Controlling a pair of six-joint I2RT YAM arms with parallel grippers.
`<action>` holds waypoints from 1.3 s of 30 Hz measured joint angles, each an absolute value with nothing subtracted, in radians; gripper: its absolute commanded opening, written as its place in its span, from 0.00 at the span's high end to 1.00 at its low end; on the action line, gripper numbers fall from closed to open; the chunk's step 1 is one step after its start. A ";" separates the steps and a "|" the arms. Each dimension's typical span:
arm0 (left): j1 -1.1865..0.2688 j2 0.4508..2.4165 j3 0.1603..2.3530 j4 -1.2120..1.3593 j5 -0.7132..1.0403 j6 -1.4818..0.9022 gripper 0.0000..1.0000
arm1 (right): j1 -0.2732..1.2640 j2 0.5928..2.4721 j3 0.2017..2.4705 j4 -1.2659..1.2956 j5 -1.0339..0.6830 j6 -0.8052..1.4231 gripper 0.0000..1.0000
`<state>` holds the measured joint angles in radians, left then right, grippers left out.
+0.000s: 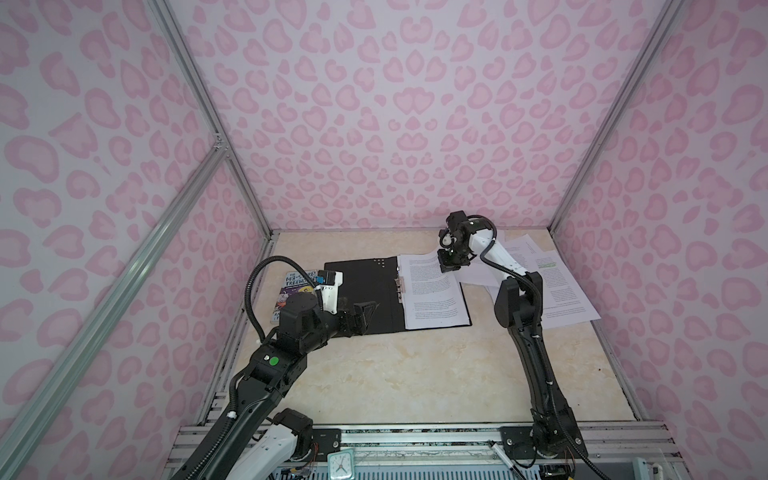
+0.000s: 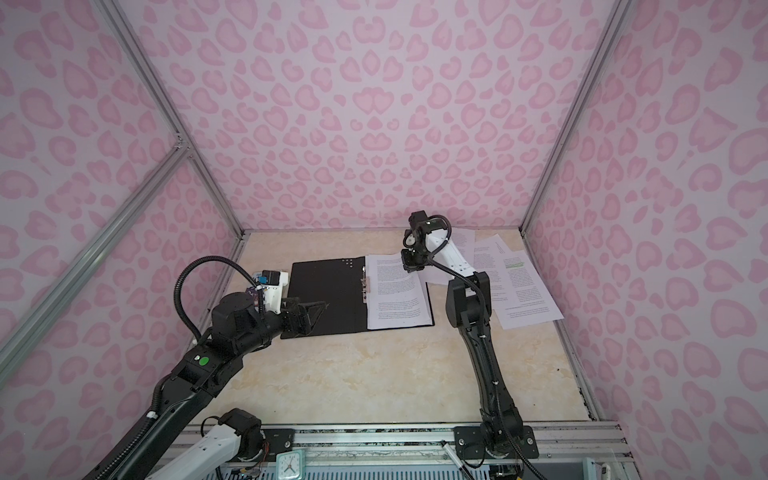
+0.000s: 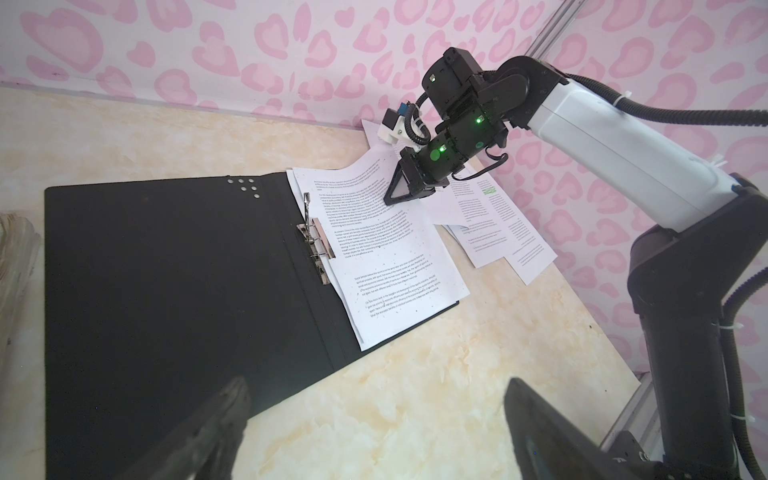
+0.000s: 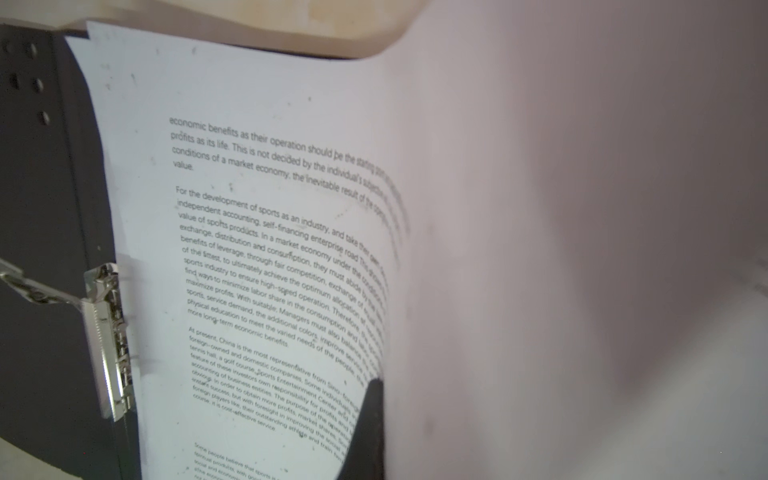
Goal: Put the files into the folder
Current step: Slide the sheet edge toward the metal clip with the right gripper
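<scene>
**A:** Item one, the folder?
**B:** Black folder [image 1: 357, 295], lying open and flat on the beige marbled table [image 1: 415, 374], centre of both top views. There is a metal clip [image 1: 400, 286] at the spine.

**A:** The files?
**B:** Two lots.
- A stack of printed sheets [image 1: 432, 299] lies on the folder's right-hand leaf, with its left edge at the clip.
- Loose sheets [image 1: 565, 295] are fanned on the table at the right of the frame, one with a green highlighted line [image 1: 546, 262]. They are partly behind the right arm.

**A:** Right gripper?
**B:** Right gripper [image 1: 451, 266], at the upper right of the stack, fingers clenched on the top sheet [image 3: 357, 172], whose edge curls up off the stack. The wrist view is blurred at the pinch, so it is probably one sheet, possibly more.

**A:** Left gripper?
**B:** Left gripper [image 3: 382, 419], fingers spread wide and grasping nothing, over the lower edge of the folder's left leaf.

**A:** Sundries?
**B:** Colourful paperback book [image 1: 295, 286], just left of the folder, partly under the left arm.
</scene>
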<state>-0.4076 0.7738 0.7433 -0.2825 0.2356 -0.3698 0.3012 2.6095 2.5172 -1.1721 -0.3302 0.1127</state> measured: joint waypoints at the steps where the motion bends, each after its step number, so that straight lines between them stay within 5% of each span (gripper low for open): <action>1: -0.408 0.774 0.743 -0.281 0.236 -0.370 0.03 | 0.301 2.611 2.517 -1.172 -0.335 0.113 0.96; 16: -0.402 0.772 0.743 -0.282 0.241 -0.374 0.03 | 0.322 2.613 2.517 -1.172 -0.351 0.111 0.87; 27: -0.401 0.762 0.743 -0.282 0.244 -0.374 0.03 | 0.320 2.601 2.504 -1.170 -0.260 0.125 0.50; 34: -0.400 0.748 0.743 -0.282 0.244 -0.374 0.03 | 0.314 2.316 2.197 -1.021 -0.023 0.220 0.40; 39: -0.400 0.744 0.743 -0.281 0.247 -0.374 0.03 | 0.368 2.188 2.044 -0.882 -0.033 0.277 0.43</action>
